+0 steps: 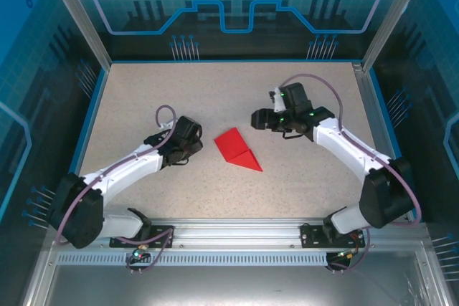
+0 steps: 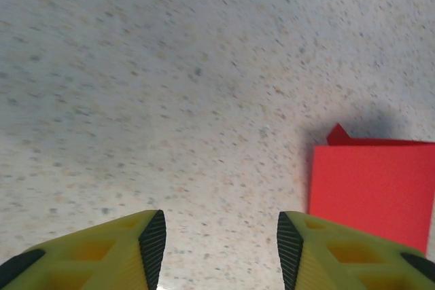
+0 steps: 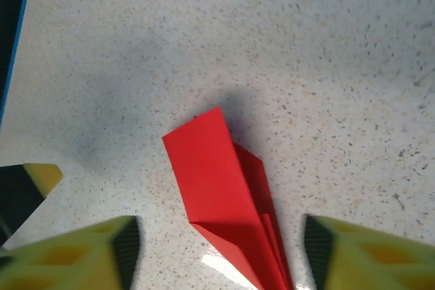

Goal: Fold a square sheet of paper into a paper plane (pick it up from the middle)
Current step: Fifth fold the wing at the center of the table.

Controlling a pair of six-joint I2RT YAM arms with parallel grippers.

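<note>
Red, the half-folded paper plane (image 1: pixel 237 150) lay flat in the middle of the table (image 1: pixel 143 91), its tip pointing near-right. The left gripper (image 1: pixel 199 141) and right gripper (image 1: pixel 256 118) flanked it, jaws apart and empty. The right one looked along its length, so it seemed better placed.

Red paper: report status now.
Left fingers open, empty. Right fingers open, empty. Red paper part-folded, flat on table, untouched. Nothing in the way.

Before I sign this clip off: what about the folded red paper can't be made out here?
Left wrist view: the paper runs off the right edge, so its full outline is cut off.
Right wrist view: its narrow end leaves the bottom edge between the right gripper's open fingers.
Top view: its layers are too small to count.
</note>
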